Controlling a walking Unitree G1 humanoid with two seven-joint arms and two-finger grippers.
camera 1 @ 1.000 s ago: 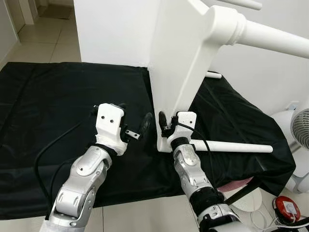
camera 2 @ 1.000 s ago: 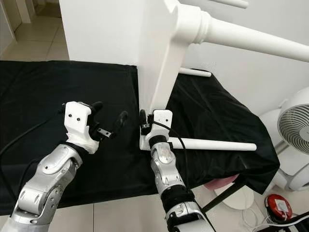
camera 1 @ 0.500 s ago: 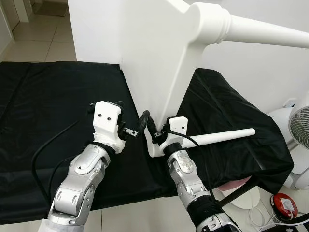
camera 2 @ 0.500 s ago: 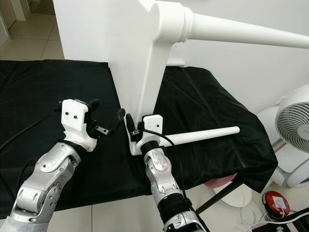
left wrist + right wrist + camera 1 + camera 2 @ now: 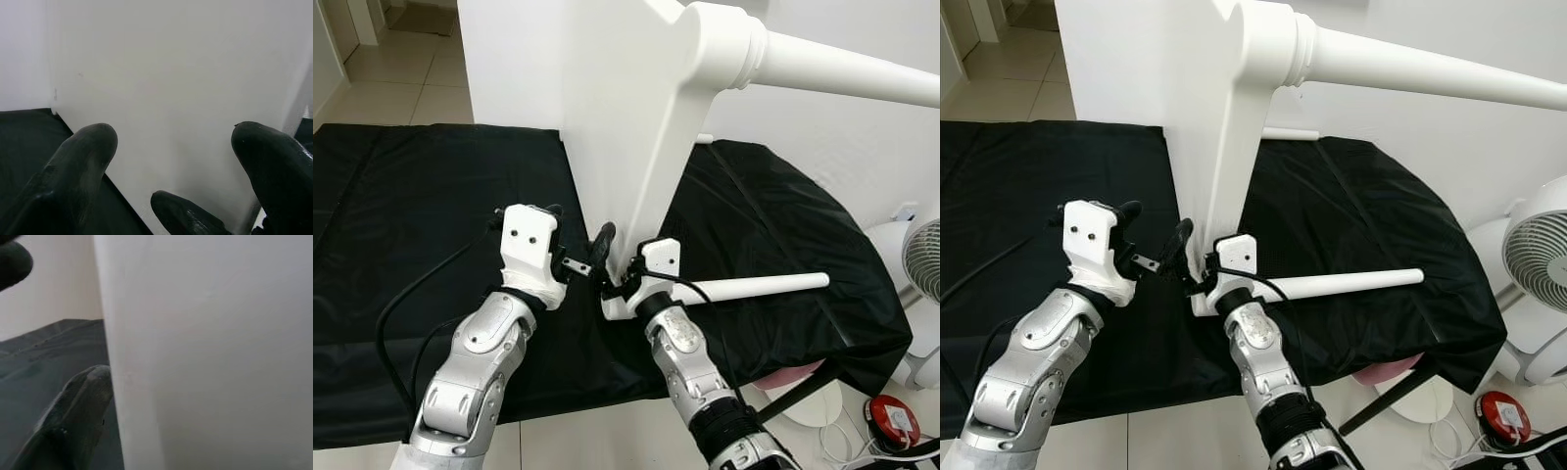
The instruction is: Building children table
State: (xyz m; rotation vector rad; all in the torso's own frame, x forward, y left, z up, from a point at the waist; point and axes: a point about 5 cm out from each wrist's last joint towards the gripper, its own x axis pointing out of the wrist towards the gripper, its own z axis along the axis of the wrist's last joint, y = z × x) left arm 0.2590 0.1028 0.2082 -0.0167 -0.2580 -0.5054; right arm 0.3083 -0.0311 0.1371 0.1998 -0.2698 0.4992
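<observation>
White table frame standing on edge upon black cloth, one leg jutting overhead. Right gripper clamped on frame's lower corner; left gripper just beside, fingers spread. Lower leg jutting out to the right.

- Two silver jointed arms, black bands at joints.
- White wrist housings, two dark screw holes on left.
- Left claw, right claw: long black fingers.
- Black cables along both forearms.
</observation>
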